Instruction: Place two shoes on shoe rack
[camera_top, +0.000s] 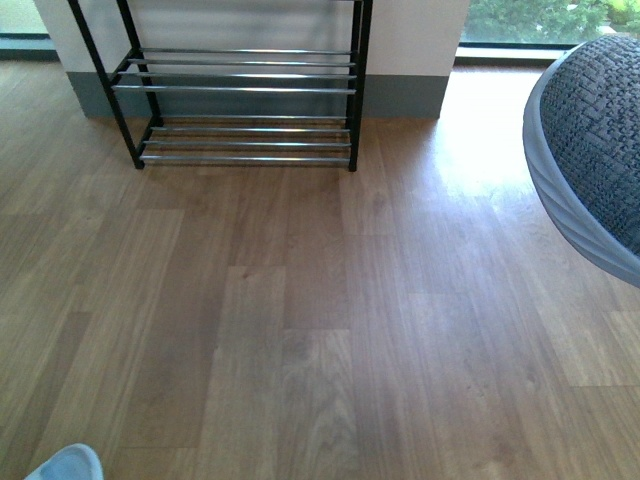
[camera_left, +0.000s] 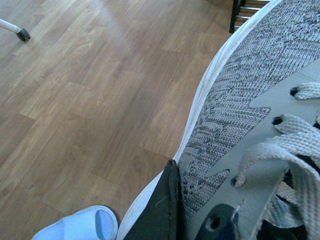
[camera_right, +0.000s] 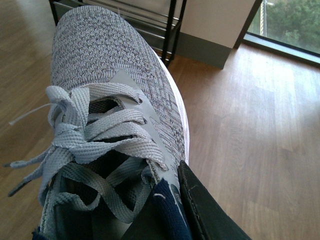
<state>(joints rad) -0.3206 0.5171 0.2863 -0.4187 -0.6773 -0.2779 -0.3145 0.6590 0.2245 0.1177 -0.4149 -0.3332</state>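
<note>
Both hands were loaded. The right hand (camera_right: 175, 220) gripped the right sneaker (camera_right: 110, 65) at the side of its collar. One black finger (camera_right: 205, 210) lay flat against the outer wall, and the other seemed to be tucked inside the opening, out of sight. Holding it by the collar kept the sole free to land on bars. In the front view this sneaker (camera_top: 600, 130) hung off the floor (camera_top: 300, 300) at the right edge, toe aimed at the far wall.

The left hand (camera_left: 187, 220) pinched the left sneaker (camera_left: 235, 100) the same way, with a dark finger (camera_left: 160, 210) pressed on the knit by the white sole. That shoe did not show in the front view, probably because the arm was low and out of frame.

The rack (camera_top: 240, 75) stood against the far wall, left of centre and well apart from both shoes, with nothing on the two tiers in view. A blue sandal (camera_top: 65, 465) lay on the floor at the near left, just beside the left sneaker and not held.

With neither shoe yet on the rack, both arms likely needed to travel forward, the right one also leftward. The chrome bars have gaps, so each sole would sit best laid across several bars.
</note>
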